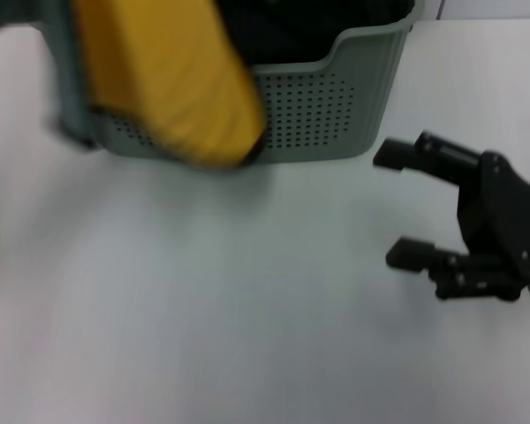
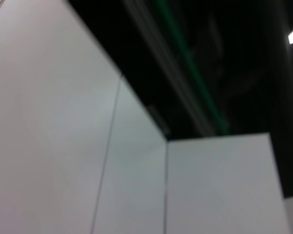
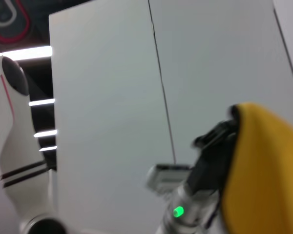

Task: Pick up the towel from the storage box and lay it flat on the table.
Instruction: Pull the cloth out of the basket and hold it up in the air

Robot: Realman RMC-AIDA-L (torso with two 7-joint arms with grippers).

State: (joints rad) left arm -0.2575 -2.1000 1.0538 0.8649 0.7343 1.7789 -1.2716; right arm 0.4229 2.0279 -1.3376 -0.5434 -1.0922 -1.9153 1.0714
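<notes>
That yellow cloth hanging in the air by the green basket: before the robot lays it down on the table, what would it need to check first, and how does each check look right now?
1. Towel lifted out of the storage box: ok, it hangs in front of the box, yellow side showing.
2. Left gripper holding the towel: ok, the right wrist view shows it at the cloth's upper edge.
3. Towel spread open: not ok, it hangs bunched.
4. Bare table in front of the box: ok.
5. Right gripper out of the way: ok, open, well above the table's right side.
</notes>
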